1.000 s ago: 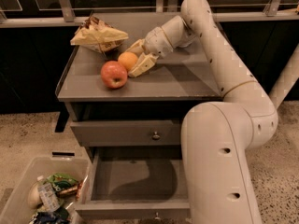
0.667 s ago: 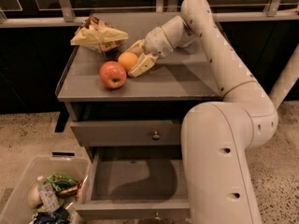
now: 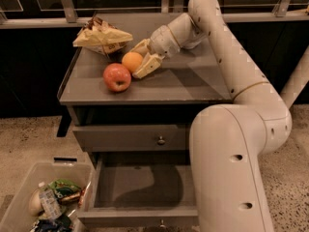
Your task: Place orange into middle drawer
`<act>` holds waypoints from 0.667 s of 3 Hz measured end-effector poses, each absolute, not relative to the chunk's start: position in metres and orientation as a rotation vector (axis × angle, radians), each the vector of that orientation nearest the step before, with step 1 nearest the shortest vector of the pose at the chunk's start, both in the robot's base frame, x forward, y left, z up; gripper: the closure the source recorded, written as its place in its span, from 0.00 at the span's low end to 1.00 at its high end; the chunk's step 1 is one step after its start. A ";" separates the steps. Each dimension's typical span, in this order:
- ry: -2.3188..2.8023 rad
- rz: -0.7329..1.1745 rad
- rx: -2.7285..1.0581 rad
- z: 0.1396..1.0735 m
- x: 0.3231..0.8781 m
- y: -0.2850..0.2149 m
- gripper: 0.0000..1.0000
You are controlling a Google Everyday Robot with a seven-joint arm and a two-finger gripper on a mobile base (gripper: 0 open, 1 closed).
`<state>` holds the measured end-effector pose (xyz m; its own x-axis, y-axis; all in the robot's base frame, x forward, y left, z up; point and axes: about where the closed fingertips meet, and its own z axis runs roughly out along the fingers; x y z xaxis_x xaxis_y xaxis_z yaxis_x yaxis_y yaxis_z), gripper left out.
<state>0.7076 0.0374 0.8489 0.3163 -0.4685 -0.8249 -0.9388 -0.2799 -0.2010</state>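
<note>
The orange (image 3: 131, 62) sits on the grey table (image 3: 193, 83), toward its front left, with the robot's hand (image 3: 137, 61) at its right side. The hand's two pale fingers (image 3: 147, 65) are closed on the orange, one behind the fruit and one in front, the fruit lying between them. A red-and-yellow apple (image 3: 117, 77) rests just beside the orange, nearer the front edge, and a crumpled snack bag (image 3: 101, 36) lies behind both. Below the tabletop a closed drawer front (image 3: 128, 137) shows its knob; beneath it the middle drawer (image 3: 123, 190) stands pulled open. A plastic bin (image 3: 48, 168) of packaging sits on the floor at lower left.
</note>
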 end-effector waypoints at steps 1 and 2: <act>1.282 0.797 -1.858 0.881 0.687 0.011 1.00; 1.345 0.674 -1.787 0.935 0.646 -0.029 1.00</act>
<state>0.6461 -0.0293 0.9352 0.2979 -0.5376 -0.7888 -0.9537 -0.1312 -0.2707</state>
